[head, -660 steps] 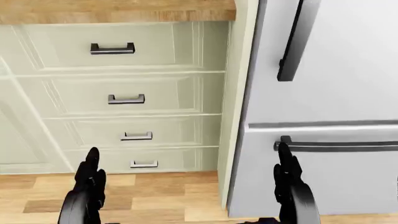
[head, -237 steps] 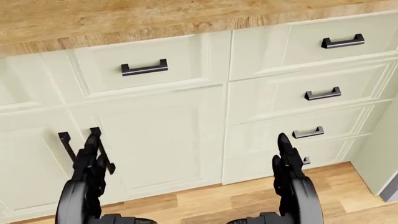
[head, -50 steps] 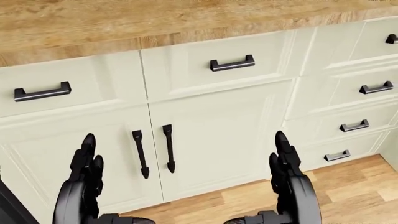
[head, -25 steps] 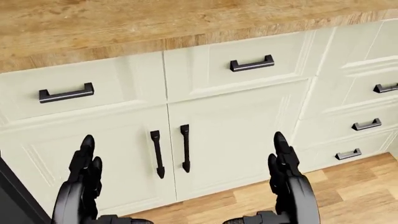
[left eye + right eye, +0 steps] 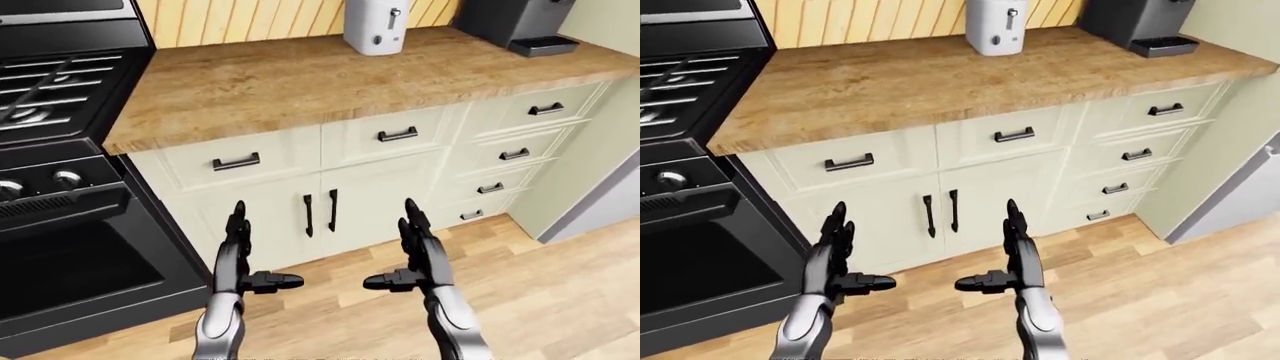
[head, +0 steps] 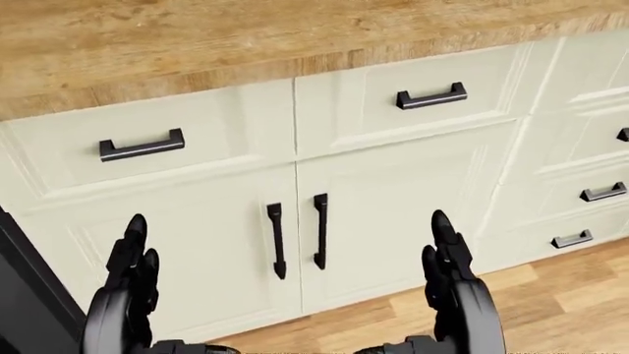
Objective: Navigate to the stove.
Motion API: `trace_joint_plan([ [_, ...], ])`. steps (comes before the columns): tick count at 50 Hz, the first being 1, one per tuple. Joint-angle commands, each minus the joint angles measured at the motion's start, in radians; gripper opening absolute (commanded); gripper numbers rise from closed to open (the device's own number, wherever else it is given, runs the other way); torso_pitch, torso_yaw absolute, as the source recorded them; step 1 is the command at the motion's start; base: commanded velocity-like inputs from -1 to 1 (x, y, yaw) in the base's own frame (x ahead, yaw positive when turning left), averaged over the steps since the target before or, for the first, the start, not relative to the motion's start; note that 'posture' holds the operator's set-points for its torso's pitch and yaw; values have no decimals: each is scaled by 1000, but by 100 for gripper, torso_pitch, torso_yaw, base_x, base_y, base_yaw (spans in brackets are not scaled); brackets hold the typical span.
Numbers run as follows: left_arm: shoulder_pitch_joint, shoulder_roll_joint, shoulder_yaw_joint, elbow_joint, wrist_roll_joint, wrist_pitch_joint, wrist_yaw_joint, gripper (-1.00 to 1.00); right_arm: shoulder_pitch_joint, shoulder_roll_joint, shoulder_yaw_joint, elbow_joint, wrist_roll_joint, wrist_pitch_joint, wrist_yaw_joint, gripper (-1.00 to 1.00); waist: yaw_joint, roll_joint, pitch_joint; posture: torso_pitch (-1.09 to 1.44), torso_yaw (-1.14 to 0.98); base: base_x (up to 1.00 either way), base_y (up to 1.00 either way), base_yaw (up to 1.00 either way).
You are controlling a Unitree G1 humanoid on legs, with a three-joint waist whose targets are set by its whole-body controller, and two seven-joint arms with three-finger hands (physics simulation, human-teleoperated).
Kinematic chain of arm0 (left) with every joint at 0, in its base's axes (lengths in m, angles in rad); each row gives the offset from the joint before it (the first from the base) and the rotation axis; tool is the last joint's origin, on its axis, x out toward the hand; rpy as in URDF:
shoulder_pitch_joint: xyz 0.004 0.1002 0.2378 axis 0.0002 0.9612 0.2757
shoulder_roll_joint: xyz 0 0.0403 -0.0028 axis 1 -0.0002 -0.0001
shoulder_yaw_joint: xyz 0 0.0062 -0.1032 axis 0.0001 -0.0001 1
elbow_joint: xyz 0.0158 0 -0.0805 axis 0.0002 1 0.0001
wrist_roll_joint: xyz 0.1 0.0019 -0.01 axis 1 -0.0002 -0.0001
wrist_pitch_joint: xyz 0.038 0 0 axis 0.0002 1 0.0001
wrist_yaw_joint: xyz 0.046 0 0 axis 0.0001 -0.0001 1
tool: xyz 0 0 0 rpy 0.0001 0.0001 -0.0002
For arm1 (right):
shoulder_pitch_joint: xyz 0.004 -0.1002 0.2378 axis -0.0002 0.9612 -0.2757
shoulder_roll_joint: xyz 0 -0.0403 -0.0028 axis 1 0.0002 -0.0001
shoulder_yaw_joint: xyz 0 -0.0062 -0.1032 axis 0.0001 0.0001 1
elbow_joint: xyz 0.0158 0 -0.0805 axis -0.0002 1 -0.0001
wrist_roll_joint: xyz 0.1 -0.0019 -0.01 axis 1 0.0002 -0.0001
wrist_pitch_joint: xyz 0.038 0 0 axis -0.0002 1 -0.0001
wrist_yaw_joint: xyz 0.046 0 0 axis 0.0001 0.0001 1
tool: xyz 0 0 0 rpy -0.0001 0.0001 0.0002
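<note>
The black stove [image 5: 60,187] fills the left side of the left-eye view, with burner grates at the top, round knobs [image 5: 66,179] and a dark oven door below. In the head view only its black edge [image 6: 24,295] shows at the lower left. My left hand [image 5: 240,259] and right hand [image 5: 415,255] are held out low before the cream cabinets, fingers straight and open, thumbs pointing inward, holding nothing. The stove lies to the left of my left hand.
A wooden countertop [image 5: 330,75] runs right from the stove over cream drawers and a double-door cabinet [image 6: 295,236] with black handles. A white toaster [image 5: 374,26] and a black coffee machine [image 5: 510,22] stand on it. Wooden floor [image 5: 560,300] lies below at right.
The whole head view has slid: the cabinet handles have drifted right, so the camera has moved left along the counter. The stove's black edge has come in at lower left. Hands keep their pose.
</note>
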Motion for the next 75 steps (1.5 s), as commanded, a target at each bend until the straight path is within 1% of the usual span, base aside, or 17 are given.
trace_joint_plan([
  [1, -19, -2, -8, -41, -2, -31, -6, 100, -16, -5, -7, -37, 1, -32, -4, 100, -3, 1, -14, 0, 0, -10, 23, 0],
  [6, -19, -2, -8, -41, -2, -31, -6, 100, -17, -5, -6, -34, -3, -33, -5, 100, -10, -101, -29, 0, 0, -11, 23, 0],
  [7, -19, -2, -8, -41, -2, -31, -6, 100, -19, -5, -6, -28, -3, -37, -5, 100, -22, -47, -18, 0, 0, -11, 23, 0],
  [16, -19, -2, -8, -41, -2, -31, -6, 100, -19, -5, -7, -28, -4, -35, -4, 100, -13, -4, -14, 0, 0, -11, 23, 0],
  [20, -19, -2, -8, -41, -2, -31, -6, 100, -21, -5, -9, -21, -1, -42, -4, 100, -4, 118, -37, 0, 0, -11, 23, 0],
  [21, -19, -2, -8, -41, -2, -31, -6, 100, -20, -5, -8, -24, -1, -41, -4, 100, 1, 57, -18, 0, 0, -11, 23, 0],
  [32, -19, -2, -8, -41, -2, -31, -6, 100, -22, -6, -11, -15, 3, -50, -2, 100, -9, -22, -13, 0, 0, -11, 24, 0],
  [36, -19, -2, -8, -41, -2, -31, -6, 100, -23, -6, -11, -14, 4, -50, -2, 100, -21, -105, -31, 0, 0, -11, 24, 0],
  [37, -19, -2, -8, -41, -2, -31, -6, 100, -23, -5, -11, -16, 4, -49, -2, 100, -31, -49, -13, 0, 0, -11, 24, 0],
  [46, -19, -2, -8, -41, -2, -31, -6, 100, -19, -6, -8, -33, 1, -35, -4, 100, -13, -6, -11, 0, 0, -11, 24, 0],
  [50, -19, -2, -8, -41, -2, -31, -6, 100, -19, -5, -5, -33, -3, -35, -5, 100, -9, 108, -27, 0, 0, -8, 25, 0],
  [51, -19, -2, -8, -41, -2, -31, -6, 100, -19, -5, -5, -37, -4, -31, -5, 100, -3, 58, -11, 0, 0, -5, 25, 0],
  [61, -19, -2, -8, -41, -2, -31, -6, 100, -20, -5, -8, -23, -2, -43, -3, 100, -14, -20, 1, 0, 0, -3, 26, 0],
  [65, -19, -2, -8, -41, -2, -31, -6, 100, -21, -5, -9, -14, -1, -53, -2, 100, -24, -104, -19, 0, 0, -4, 26, 0],
  [66, -19, -2, -8, -41, -2, -31, -6, 100, -22, -5, -9, -15, 0, -52, -2, 100, -35, -48, -2, 0, 0, -3, 25, 0],
  [69, -19, -2, -8, -41, -2, -31, -6, 100, -19, -5, -9, -23, 1, -47, -2, 100, -22, -65, -17, 0, 0, -3, 26, 0],
  [75, -19, -2, -8, -41, -2, -31, -6, 100, -20, -6, -10, -21, 3, -49, -1, 100, -17, 4, -1, 0, 0, -4, 26, 0],
])
